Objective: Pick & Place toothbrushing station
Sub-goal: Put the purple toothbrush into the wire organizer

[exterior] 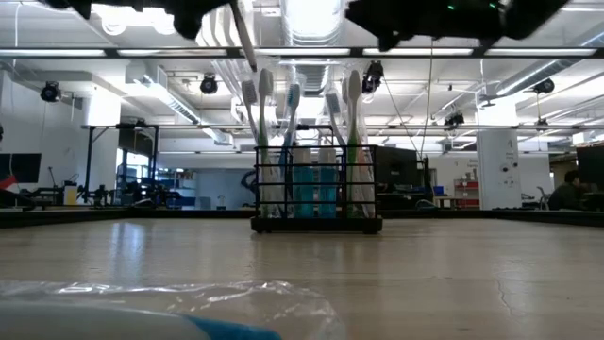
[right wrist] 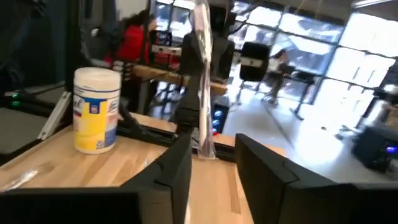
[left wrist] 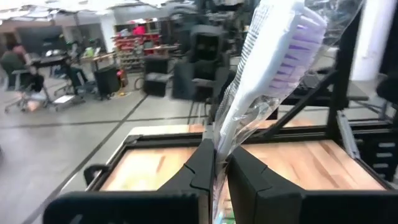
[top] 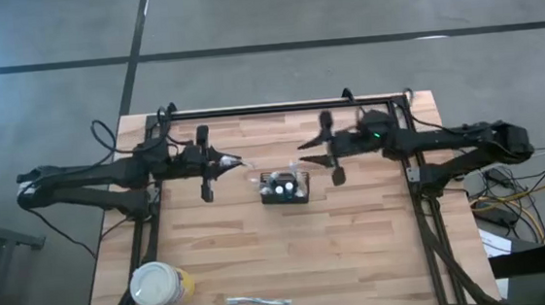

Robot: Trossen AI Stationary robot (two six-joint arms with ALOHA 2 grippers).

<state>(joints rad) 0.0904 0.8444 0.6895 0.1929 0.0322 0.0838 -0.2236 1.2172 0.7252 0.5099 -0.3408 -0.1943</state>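
Toothbrushing station (top: 284,188): small black wire/mesh caddy, box-shaped, divided into compartments, seen standing upright near table centre. In the low view (exterior: 316,194) it is loaded with several upright toothbrushes, heads up, and something blue is visible inside behind the mesh. Base is flat on the wood.

Left gripper (top: 237,161) is held just left of the caddy, above the table. Fingers are pressed together on a wrapped toothbrush (left wrist: 273,68): white handle, purple-white bristles, clear plastic sleeve, pinched low on the handle with the head angled up and away from the jaws.

Right gripper (top: 303,146) is positioned just right of and behind the caddy. In the right wrist view (right wrist: 211,165) its fingers are seen spread apart, nothing gripped between them; the left arm's wrapped brush is visible beyond them.

Table (top: 358,253): wooden slats, black frame rails along the back and both sides. Front half is largely open wood. A round white tub with yellow label (top: 159,284) is parked at the front-left corner, and a wrapped item (top: 258,301) lies at the front edge, both well apart from the caddy.
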